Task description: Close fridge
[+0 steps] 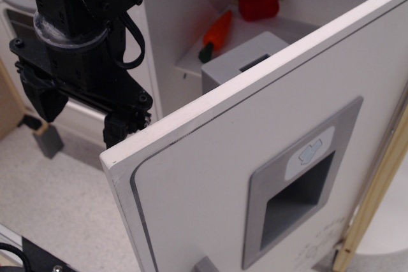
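Note:
The white fridge door (pixel 210 176) stands open and fills the right and lower part of the view. Its grey recessed dispenser panel (pixel 299 189) faces me, and a bit of the grey handle (pixel 204 264) shows at the bottom edge. My black gripper (pixel 83 119) is at the upper left, by the door's free edge. It is open and holds nothing. One fingertip (pixel 121 130) is right at the door's corner; I cannot tell whether it touches. The other fingertip (pixel 46 105) hangs free to the left.
Inside the fridge, a red pepper (pixel 258 1) and an orange carrot (pixel 218 30) lie on a white shelf above a grey box (pixel 245 62). A white oven front (pixel 14 6) is behind the gripper. A wooden frame post (pixel 376 183) runs along the right. The floor (pixel 57 208) is grey.

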